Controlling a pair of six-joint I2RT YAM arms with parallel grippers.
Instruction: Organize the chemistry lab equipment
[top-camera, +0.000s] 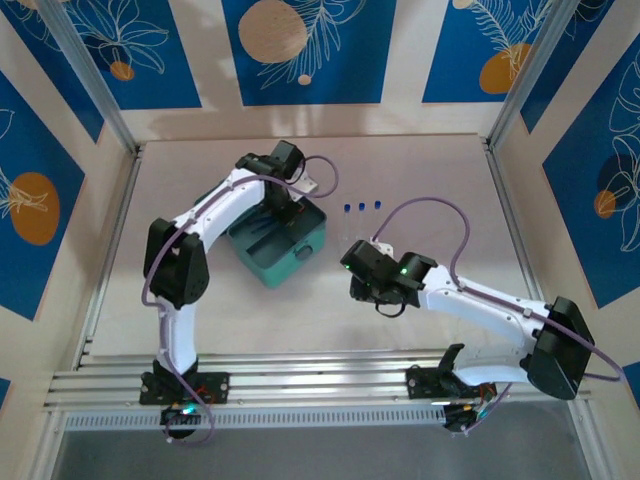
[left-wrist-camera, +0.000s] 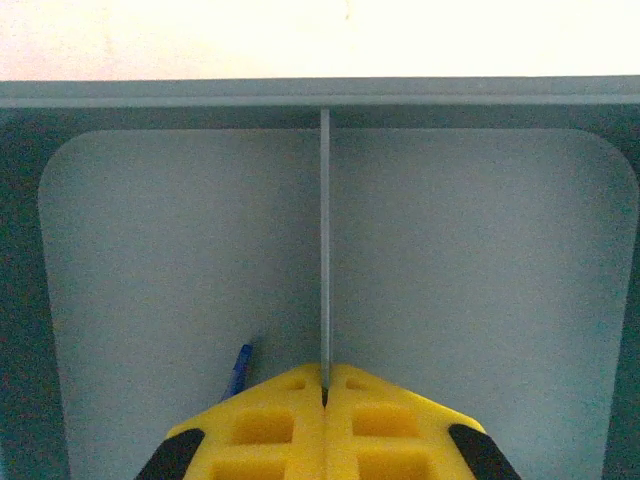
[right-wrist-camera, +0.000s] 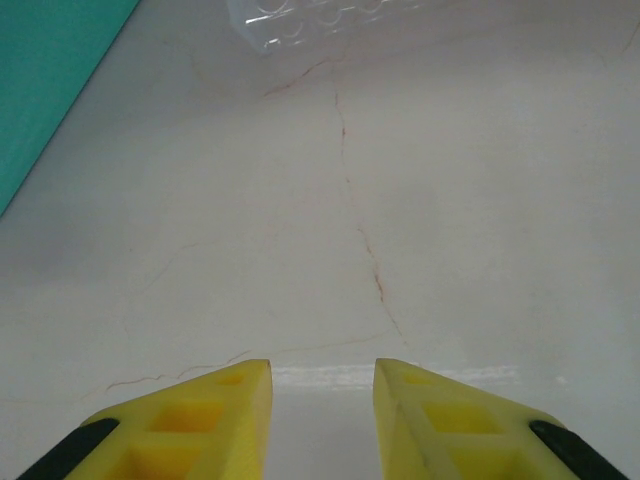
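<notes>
The bench (top-camera: 430, 170) carries a teal case (top-camera: 290, 262) left of centre. Over the divided tray (left-wrist-camera: 480, 300) hangs the left pincer (left-wrist-camera: 325, 375), pressed together, with blue tweezers (left-wrist-camera: 238, 370) just beside it. The right pincer (right-wrist-camera: 322, 372) is spread and empty over bare bench. Three capped tubes (top-camera: 361, 206) stand beyond it.

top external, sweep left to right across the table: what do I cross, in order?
Left arm's black elbow joint → teal hinged plastic case → three thin clear tubes with blue caps → right arm's black elbow joint.

The counter (top-camera: 430, 170) is pale with thin reddish veins. Blue wall panels (top-camera: 340, 60) with orange discs stand far, left and right; aluminium rails (top-camera: 320, 385) run along its near edge.
</notes>
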